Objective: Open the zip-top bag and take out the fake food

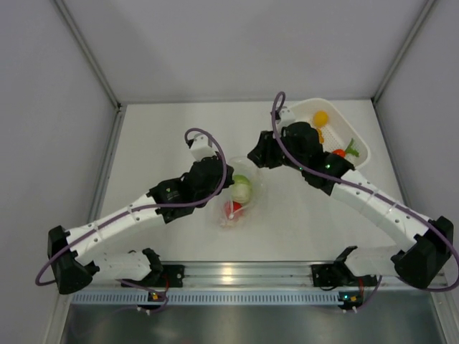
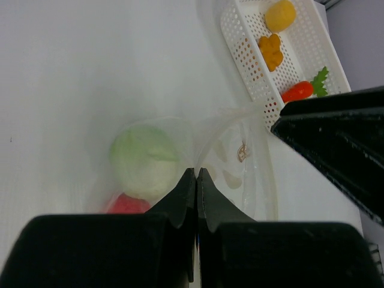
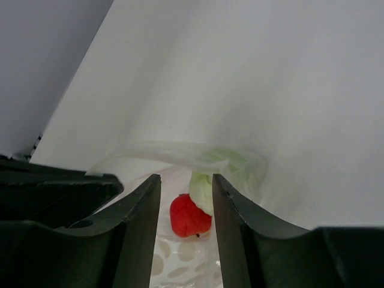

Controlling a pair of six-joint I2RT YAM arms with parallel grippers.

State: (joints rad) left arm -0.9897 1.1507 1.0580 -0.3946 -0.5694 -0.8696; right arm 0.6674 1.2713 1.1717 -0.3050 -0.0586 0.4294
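The zip-top bag (image 1: 240,204) lies mid-tabletop (image 1: 172,136) between the two arms. Its clear film is hard to trace against the white. Inside are a pale-green ball (image 2: 144,159) and a red ball (image 3: 189,217), the red one half hidden in the left wrist view. The left gripper (image 2: 197,175) is pressed closed on the bag's edge. The right gripper (image 3: 186,180) hangs over the bag, fingers narrowly apart. The bag sits well away from the tabletop's side edges. A white basket (image 2: 249,72) at the far right corner holds a lemon (image 2: 280,15), an orange piece (image 2: 271,51) and a carrot (image 2: 298,91).
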